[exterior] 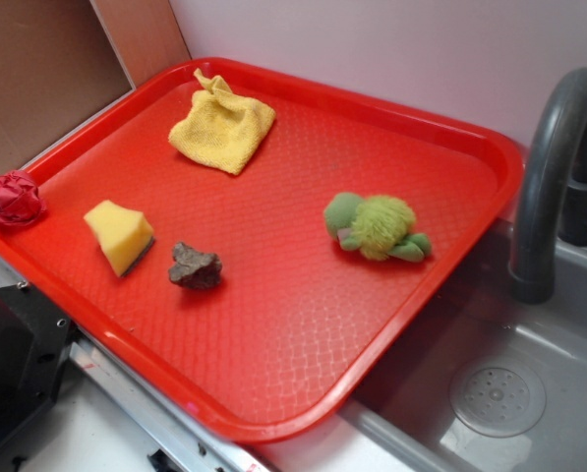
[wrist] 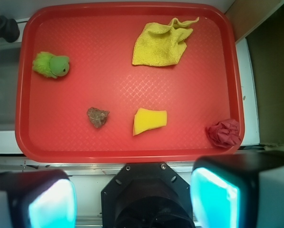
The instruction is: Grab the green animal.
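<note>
Five things lie on the red tray (exterior: 273, 413); the green animal (exterior: 377, 226) sits near its sink-side edge. Tool (wrist: 132, 199) spread wide, high above, empty. Risk: closing on slippery fuzz only. Both views show the faucet (exterior: 554, 167) close by.

Lime-green animal (exterior: 380, 227), yellow cloth (exterior: 221, 129) and sponge (exterior: 119, 235), brown rock (exterior: 195, 266), crimson wad (exterior: 14, 197) on a diamond-textured red tray (exterior: 273, 354).
</note>
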You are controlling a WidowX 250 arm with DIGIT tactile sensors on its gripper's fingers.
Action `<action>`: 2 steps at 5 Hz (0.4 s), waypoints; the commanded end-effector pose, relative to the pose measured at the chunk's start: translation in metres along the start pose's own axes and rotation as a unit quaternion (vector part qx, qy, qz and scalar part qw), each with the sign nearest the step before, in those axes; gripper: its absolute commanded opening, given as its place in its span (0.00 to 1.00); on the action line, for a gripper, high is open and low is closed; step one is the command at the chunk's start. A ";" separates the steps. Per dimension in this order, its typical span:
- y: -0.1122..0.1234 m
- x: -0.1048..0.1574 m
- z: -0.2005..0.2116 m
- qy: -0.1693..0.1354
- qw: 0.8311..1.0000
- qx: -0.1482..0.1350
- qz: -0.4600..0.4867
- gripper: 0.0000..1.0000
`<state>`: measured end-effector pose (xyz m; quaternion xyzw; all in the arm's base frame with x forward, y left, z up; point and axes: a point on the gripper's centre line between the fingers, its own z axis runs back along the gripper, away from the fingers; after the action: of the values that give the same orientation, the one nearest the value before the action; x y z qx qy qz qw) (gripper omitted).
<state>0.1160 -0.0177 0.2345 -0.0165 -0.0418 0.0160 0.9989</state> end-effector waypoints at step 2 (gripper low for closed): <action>-0.005 0.019 -0.013 -0.008 0.999 0.024 -0.035 1.00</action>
<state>0.1343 -0.0215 0.2173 0.0092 -0.0398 -0.0202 0.9990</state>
